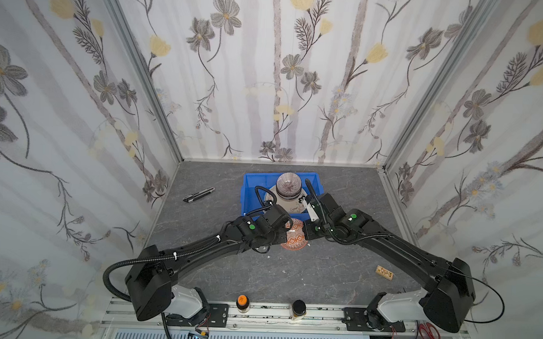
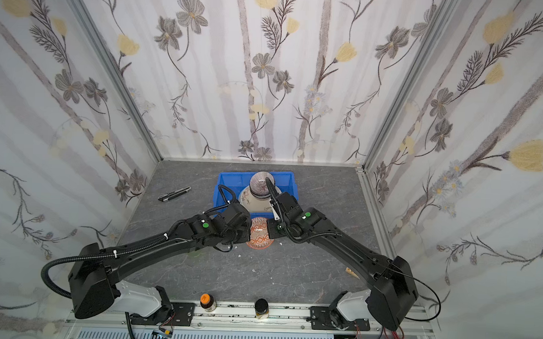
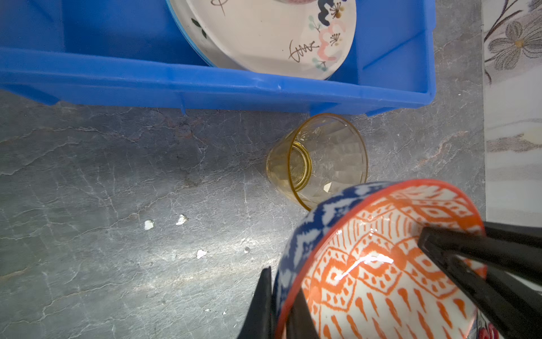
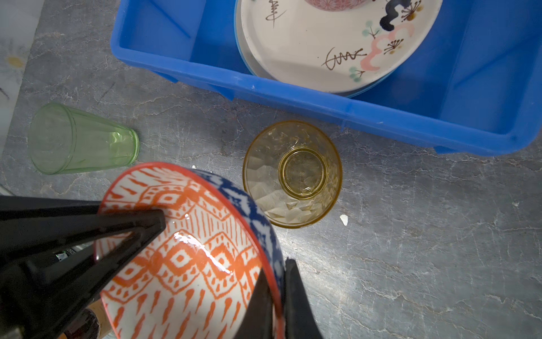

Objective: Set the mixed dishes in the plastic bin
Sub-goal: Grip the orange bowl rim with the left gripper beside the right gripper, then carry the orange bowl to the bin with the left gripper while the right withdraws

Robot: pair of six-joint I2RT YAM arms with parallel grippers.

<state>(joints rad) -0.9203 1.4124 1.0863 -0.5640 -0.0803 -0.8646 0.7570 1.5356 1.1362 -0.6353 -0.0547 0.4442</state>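
Both claws are set on one round bowl patterned orange inside and blue-and-white outside (image 3: 366, 278) (image 4: 190, 255), at opposite sides of its rim. The left claw (image 3: 281, 281) is closed on the bowl's wall, with one finger inside and one outside. The right claw (image 4: 275, 267) is placed astride the rim in the same way, but whether it is pressed tight on the wall cannot be told. The bowl is held tilted over the grey marbled counter (image 3: 88, 176), just in front of the near wall of the rectangular bright blue plastic bin (image 3: 205, 85) (image 4: 322, 108) and outside it. In both top views it is seen between the two wrists.

Inside the bin a cream round plate with pink blossoms (image 4: 322, 38) is stacked on other plates, and a round bowl with fine dark radial lines (image 1: 288, 184) is seated on top of the stack. An amber faceted glass tumbler (image 4: 293, 173) is stood upright on the counter between the held bowl and the bin's near wall. A pale green glass tumbler (image 4: 82, 139) is found on the counter beside the held bowl; whether it is upright or on its side cannot be told. A black pen-like tool (image 1: 199, 194) is laid on the counter left of the bin, well apart from it.
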